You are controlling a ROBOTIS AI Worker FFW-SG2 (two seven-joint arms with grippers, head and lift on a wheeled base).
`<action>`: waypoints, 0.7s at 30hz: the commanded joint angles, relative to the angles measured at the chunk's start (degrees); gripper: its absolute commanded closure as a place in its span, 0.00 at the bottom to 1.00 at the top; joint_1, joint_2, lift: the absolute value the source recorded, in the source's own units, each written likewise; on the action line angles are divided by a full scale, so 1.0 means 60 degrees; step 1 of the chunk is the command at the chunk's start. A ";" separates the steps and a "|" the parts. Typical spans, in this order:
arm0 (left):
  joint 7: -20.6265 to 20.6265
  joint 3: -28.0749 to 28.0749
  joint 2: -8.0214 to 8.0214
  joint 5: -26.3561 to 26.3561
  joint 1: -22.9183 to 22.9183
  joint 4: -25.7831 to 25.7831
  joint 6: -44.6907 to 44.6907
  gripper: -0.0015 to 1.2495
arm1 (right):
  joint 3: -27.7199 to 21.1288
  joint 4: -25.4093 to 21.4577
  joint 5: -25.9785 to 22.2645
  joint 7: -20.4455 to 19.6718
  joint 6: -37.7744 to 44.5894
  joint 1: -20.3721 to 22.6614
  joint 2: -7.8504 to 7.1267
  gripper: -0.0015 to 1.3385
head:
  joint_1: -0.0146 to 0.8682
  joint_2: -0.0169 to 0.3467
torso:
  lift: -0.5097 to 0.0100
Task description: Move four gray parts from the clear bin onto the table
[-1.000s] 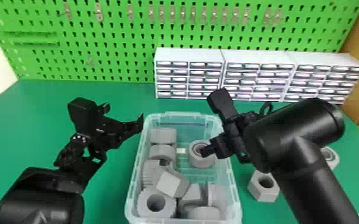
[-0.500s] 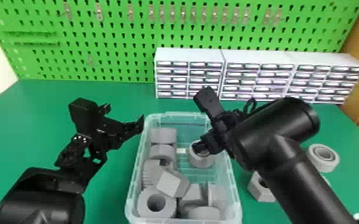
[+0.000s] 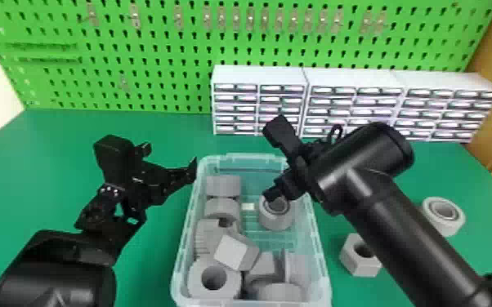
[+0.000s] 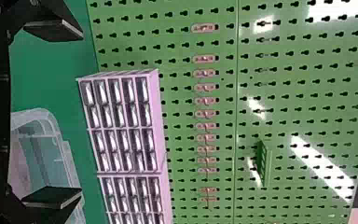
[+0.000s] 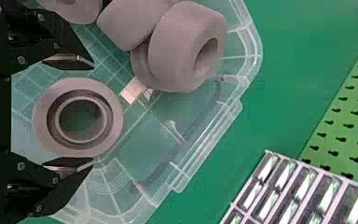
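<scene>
Gray parts (image 3: 233, 251) on a green counter (image 3: 167, 130), several in the clear bin (image 3: 322, 261).
Left pincer (image 3: 170, 156) spread, near the bin's left wall; right pincer (image 3: 273, 195) spread over the bin's right side, fingers either side of a gray ring (image 3: 274, 222) lying inside.

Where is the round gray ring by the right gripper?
In the head view, the ring lies in the clear plastic bin's far half, toward the right wall; in the right wrist view, it shows between the right gripper's open jaws.
</scene>
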 commanded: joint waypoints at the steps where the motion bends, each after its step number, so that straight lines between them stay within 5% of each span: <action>1: 0.0000 -0.0001 0.0000 0.0000 0.0005 0.0014 0.0000 0.09 | 0.0497 0.0885 0.0131 0.0402 -0.0330 -0.0519 -0.0015 0.39 | 0.78 0.14 | 0.89; 21: -0.0044 -0.0015 0.0000 0.0000 -0.0068 0.0043 0.0000 0.09 | 0.1962 0.2335 0.0424 0.1589 -0.0872 -0.1589 0.0000 0.40 | 0.78 0.14 | 0.89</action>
